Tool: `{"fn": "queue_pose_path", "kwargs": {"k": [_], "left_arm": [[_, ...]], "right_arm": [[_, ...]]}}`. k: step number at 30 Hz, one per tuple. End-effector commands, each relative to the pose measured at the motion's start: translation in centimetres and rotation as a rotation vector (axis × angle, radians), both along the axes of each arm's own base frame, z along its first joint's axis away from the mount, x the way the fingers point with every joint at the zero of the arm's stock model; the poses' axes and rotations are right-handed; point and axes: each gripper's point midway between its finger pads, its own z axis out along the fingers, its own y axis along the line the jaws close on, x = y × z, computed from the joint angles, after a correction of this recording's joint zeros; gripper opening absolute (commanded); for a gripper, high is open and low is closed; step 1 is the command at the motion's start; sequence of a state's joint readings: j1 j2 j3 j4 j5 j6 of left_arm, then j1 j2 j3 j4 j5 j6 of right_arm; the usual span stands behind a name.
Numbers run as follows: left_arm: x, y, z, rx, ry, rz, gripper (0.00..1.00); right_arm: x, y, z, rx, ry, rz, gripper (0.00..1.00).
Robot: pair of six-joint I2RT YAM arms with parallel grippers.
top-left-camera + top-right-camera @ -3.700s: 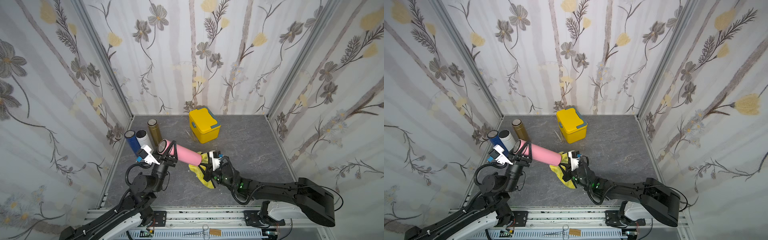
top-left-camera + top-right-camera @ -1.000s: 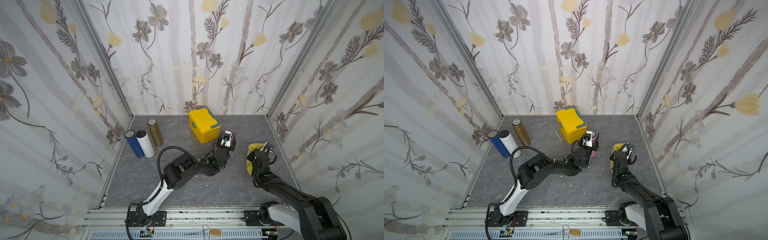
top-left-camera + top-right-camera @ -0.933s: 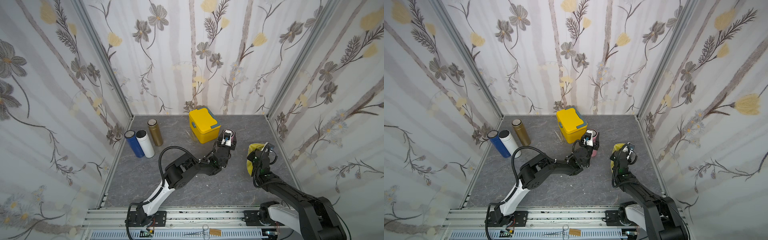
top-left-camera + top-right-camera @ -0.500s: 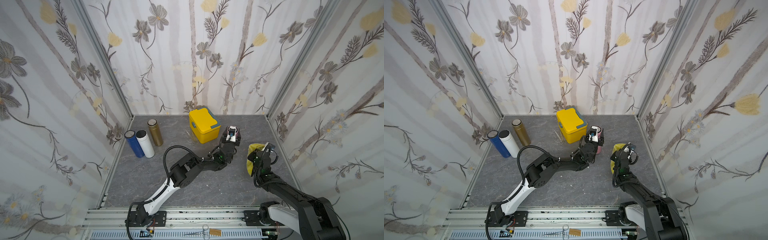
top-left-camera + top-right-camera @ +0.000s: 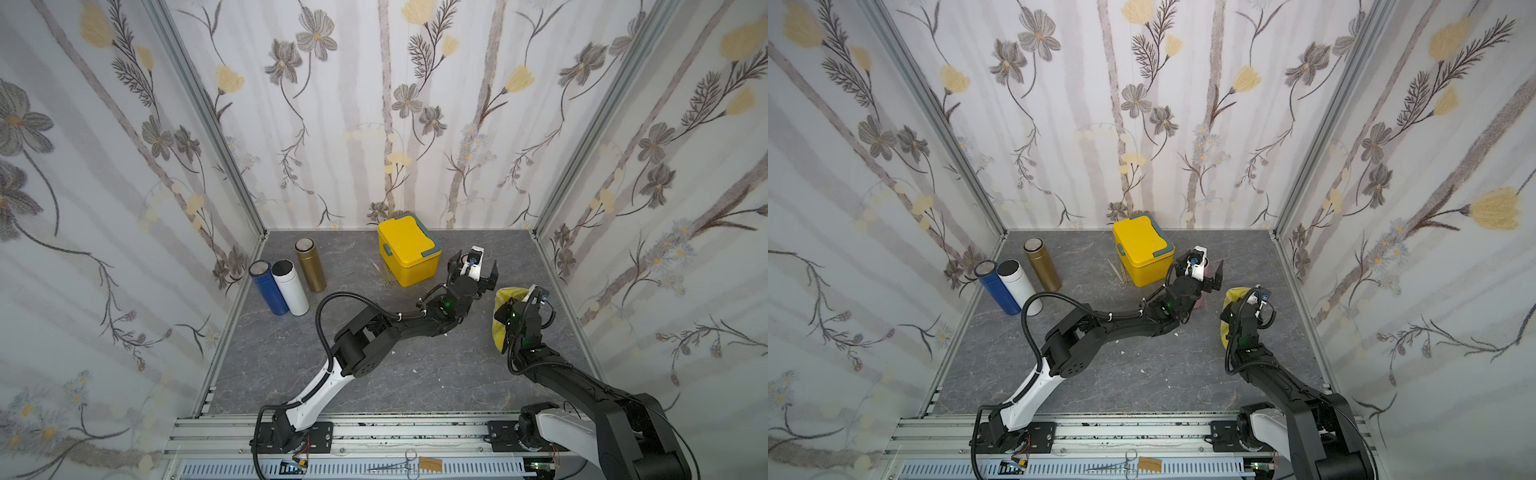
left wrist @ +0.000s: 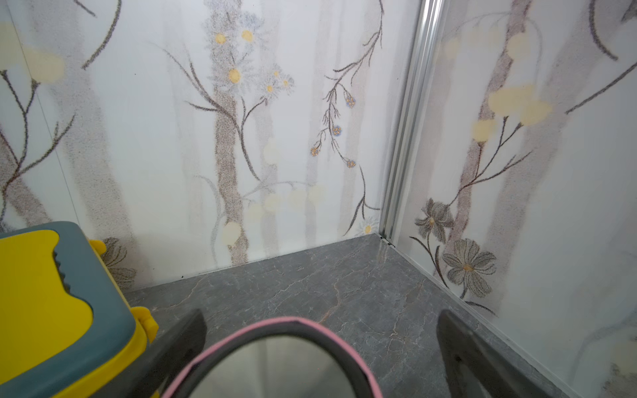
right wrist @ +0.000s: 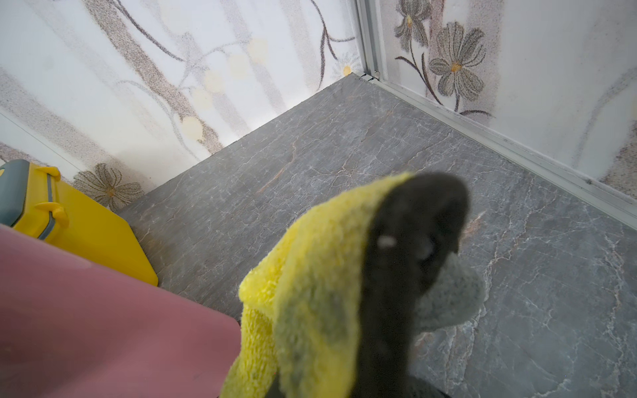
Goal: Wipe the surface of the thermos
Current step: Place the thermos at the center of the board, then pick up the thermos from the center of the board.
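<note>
The pink thermos stands upright on the grey floor beside the yellow box; in a top view only a strip of its pink side shows under the arm. My left gripper is level and open around its upper part, both fingers clear of the rim. To the right, my right gripper is shut on a yellow cloth, which hangs down just beside the thermos without touching it. The same cloth drapes over a black finger in the right wrist view.
A yellow box with a grey-blue lid stands at the back, close left of the thermos. Blue, white and gold flasks stand upright by the left wall. Thin sticks lie beside the box. Walls close in on three sides.
My left gripper carried the pink thermos far to the right, beside the yellow box, then opened and let it go standing upright. The right gripper with the cloth has moved well to the right and a little down.
</note>
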State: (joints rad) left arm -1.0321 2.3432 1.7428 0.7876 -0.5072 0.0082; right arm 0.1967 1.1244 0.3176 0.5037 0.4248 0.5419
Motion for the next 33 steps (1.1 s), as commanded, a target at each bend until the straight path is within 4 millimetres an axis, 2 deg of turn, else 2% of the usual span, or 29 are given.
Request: {"fn": "queue_pose_path", "kwargs": {"k": [1, 5, 7, 10, 14, 18, 19, 20, 22, 24, 26, 30, 33], "left_arm": [[-1.4, 0.5, 3.2, -0.036, -0.003, -0.058, 1.00], [-4.0, 3.0, 7.3, -0.070, -0.018, -0.100, 1.00], [-5.7, 5.0, 9.5, -0.091, -0.024, -0.117, 1.00], [-7.8, 8.2, 11.9, -0.110, -0.005, -0.137, 1.00], [-10.5, 13.3, 12.8, -0.127, 0.030, -0.125, 1.00], [-13.1, 20.2, 13.8, -0.198, 0.000, -0.056, 1.00], [-13.6, 21.5, 13.2, -0.200, -0.008, -0.040, 1.00], [-14.2, 23.5, 14.1, -0.234, -0.031, -0.021, 1.00], [-14.6, 26.4, 13.9, -0.253, -0.037, 0.035, 1.00], [-14.5, 28.2, 13.0, -0.247, -0.024, 0.076, 1.00], [-14.1, 29.4, 11.7, -0.232, -0.009, 0.105, 1.00], [-12.6, 30.9, 10.7, -0.183, 0.021, 0.167, 0.97], [-11.3, 32.7, 9.7, -0.163, 0.038, 0.264, 0.96]], "right_arm": [[0.3, 0.0, 0.8, 0.009, -0.029, -0.007, 0.00], [0.4, 0.0, 0.5, 0.007, -0.019, -0.004, 0.00], [0.4, 0.1, 0.6, 0.006, -0.021, -0.002, 0.00], [0.4, 0.1, 0.6, 0.008, -0.020, 0.003, 0.00], [0.3, 0.3, 0.6, 0.009, -0.024, 0.016, 0.00], [0.0, 0.6, 0.7, 0.013, -0.035, 0.038, 0.00], [0.0, 0.7, 0.7, 0.014, -0.035, 0.043, 0.00], [-0.1, 0.8, 0.6, 0.014, -0.034, 0.047, 0.00], [-0.1, 0.8, 0.5, 0.015, -0.028, 0.051, 0.00], [0.0, 0.9, 0.5, 0.016, -0.026, 0.055, 0.00], [-0.1, 1.0, 0.4, 0.016, -0.022, 0.057, 0.00], [-0.1, 1.0, 0.4, 0.017, -0.022, 0.062, 0.00], [-0.1, 1.1, 0.3, 0.019, -0.021, 0.063, 0.00]]}}
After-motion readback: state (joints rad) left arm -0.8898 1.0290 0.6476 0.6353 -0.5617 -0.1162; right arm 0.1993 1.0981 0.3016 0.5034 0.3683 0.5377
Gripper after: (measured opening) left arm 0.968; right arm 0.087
